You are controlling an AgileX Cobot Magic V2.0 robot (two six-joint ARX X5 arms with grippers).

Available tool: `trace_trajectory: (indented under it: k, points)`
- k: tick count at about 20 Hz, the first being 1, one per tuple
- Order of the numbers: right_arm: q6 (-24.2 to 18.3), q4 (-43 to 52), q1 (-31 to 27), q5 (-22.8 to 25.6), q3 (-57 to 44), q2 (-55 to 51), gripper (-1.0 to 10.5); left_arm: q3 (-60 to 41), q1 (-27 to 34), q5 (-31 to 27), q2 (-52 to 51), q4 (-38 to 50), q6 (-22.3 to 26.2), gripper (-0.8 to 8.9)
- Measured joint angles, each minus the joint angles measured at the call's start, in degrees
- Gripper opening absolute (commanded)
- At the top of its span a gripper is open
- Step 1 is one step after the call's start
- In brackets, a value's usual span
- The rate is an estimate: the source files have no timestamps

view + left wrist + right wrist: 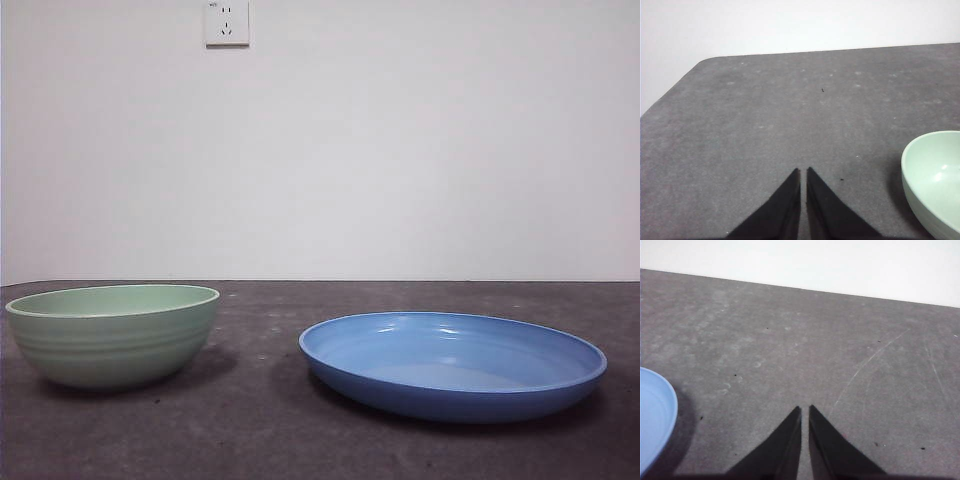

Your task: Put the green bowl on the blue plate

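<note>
The left gripper [803,172] is showing two matte black jaws, each a flat wedge that is broadening toward the wrist and tapering to a sharp tip. The right gripper [805,410] is showing the same pair of plain black pointed wedges, their inner edges straight and their outer edges slanting. No cables, screws or markings are showing on either pair.

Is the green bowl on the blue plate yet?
Not yet. The green bowl sits upright on the table, beside the blue plate, with bare table between them. Nothing lies on the plate.
</note>
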Motion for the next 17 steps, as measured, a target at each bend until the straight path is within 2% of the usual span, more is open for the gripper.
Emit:
trace_trajectory:
  k: [13, 17]
  points:
    - [0.0, 0.0, 0.0, -0.3, 0.0, 0.0, 0.2, 0.0, 0.0, 0.0, 0.0, 0.0, 0.0, 0.2]
    - [0.8, 0.1, 0.0, -2.3, 0.0, 0.0, 0.2, 0.0, 0.0, 0.0, 0.0, 0.0, -1.1, 0.18]
